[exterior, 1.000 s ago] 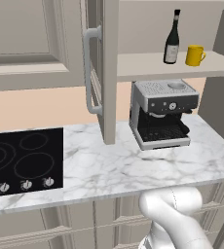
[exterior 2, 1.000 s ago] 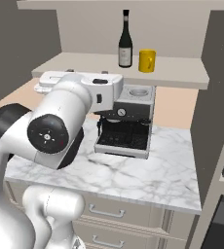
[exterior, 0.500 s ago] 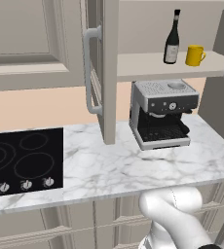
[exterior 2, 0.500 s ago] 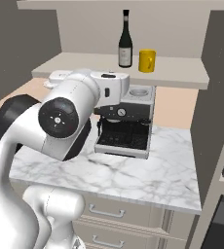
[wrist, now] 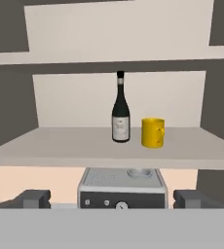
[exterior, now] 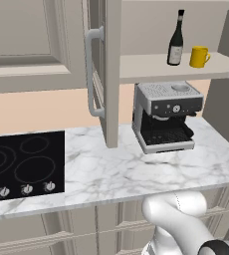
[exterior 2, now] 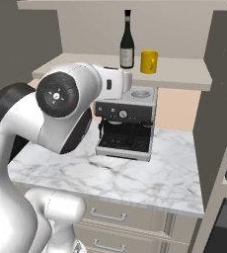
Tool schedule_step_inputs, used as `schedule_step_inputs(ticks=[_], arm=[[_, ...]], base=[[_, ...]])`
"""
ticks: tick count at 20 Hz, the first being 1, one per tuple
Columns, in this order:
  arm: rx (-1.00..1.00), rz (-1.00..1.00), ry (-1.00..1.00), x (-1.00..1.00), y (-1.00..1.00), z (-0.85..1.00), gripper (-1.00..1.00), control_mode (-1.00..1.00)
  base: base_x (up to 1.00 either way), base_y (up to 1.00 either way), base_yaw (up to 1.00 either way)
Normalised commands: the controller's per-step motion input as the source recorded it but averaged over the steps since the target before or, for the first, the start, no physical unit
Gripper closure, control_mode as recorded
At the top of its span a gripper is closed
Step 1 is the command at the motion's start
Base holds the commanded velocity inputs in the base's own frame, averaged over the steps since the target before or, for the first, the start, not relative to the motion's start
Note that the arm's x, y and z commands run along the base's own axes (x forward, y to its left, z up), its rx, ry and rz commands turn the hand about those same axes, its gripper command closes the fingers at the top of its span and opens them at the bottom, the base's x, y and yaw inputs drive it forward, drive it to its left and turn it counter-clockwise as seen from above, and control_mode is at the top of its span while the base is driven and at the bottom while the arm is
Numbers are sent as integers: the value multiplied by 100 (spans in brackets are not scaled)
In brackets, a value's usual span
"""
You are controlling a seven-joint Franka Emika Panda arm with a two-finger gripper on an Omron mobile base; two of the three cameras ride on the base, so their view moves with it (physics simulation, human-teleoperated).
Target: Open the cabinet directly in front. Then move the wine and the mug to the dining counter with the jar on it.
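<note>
Marble counter (exterior: pixel 136 172) with coffee machine (exterior: pixel 166 115) | cabinet (exterior: pixel 111 74) open | wine (wrist: pixel 120 113) upright on lower shelf, mug (wrist: pixel 153 132) just beside at 3 o'clock | gripper (wrist: pixel 112 199) jaws wide apart, empty

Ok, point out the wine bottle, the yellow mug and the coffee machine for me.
wine (wrist: pixel 121 121), hand view, on its dark body above the pale label.
mug (wrist: pixel 152 132), hand view, on the middle of its yellow side.
coffee machine (exterior: pixel 167 105), left base view, on its grey front panel beside the dial.
</note>
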Motion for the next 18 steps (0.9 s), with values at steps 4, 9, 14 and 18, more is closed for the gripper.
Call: schedule_step_inputs(ticks=[4,9,14,18], arm=[[0,0,5,1,0,0,-100,-100],[0,0,0,1,0,0,-100,-100],[0,0,0,0,0,0,-100,-100],[0,0,2,9,0,0,-100,-100]], base=[[0,0,0],[0,0,0],[0,0,0],[0,0,0]])
